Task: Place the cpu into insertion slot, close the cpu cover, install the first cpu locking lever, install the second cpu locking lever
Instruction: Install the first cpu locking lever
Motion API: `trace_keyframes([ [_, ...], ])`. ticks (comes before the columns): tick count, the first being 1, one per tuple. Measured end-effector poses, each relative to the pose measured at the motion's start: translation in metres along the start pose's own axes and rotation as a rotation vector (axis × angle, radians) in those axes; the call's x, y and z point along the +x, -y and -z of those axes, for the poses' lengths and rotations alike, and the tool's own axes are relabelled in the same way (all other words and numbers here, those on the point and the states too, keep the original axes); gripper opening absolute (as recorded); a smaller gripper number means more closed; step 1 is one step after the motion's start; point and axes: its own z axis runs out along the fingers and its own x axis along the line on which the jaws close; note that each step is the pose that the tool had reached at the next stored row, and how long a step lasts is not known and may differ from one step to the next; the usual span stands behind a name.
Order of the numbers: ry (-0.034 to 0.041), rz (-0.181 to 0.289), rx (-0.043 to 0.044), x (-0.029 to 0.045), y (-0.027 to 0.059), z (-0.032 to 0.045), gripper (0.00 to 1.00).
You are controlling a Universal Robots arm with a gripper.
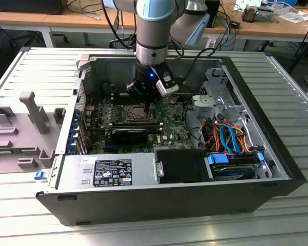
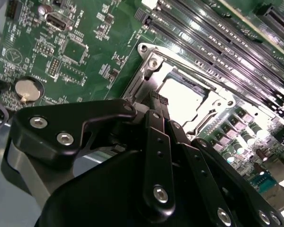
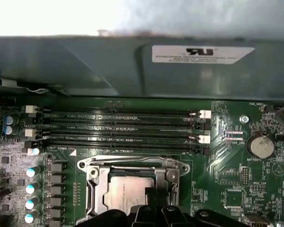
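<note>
- Open computer case lying flat on a ribbed metal desk, surrounding the fingers on all sides.
- Green motherboard spread beneath the fingers inside the case; long black memory slots running just past the socket, on the far side from the fingertips in the first wrist view.
- Black fingers lowered straight over the socket, tips drawn close together and pressing at the socket's edge; nothing is pinched between them.
- Insertion slot directly under the fingertips, silver rim showing in both wrist views.
- Cpu cover down flat on the socket, its frame ringing the chip just ahead of the fingertips.
- Cpu seated in the slot, grey metal top visible through the cover's window, touching distance from the tips.
- Round coin battery well off to one side of the fingers.
</note>
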Motion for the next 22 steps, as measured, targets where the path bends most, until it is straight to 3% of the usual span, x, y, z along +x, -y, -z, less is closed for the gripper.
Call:
trace_keyframes([
  [2, -0.0001, -0.004, 0.0007, 0.0001, 0.0001, 0.0026, 0.11],
  [9, -0.0005, -0.02, 0.0003, 0.0007, 0.0007, 0.0271, 0.11],
  [13, -0.0005, -0.02, 0.0003, 0.0009, 0.0009, 0.0358, 0.11],
  [22, -0.0004, -0.02, 0.0002, 0.001, 0.0009, 0.0367, 0.11],
])
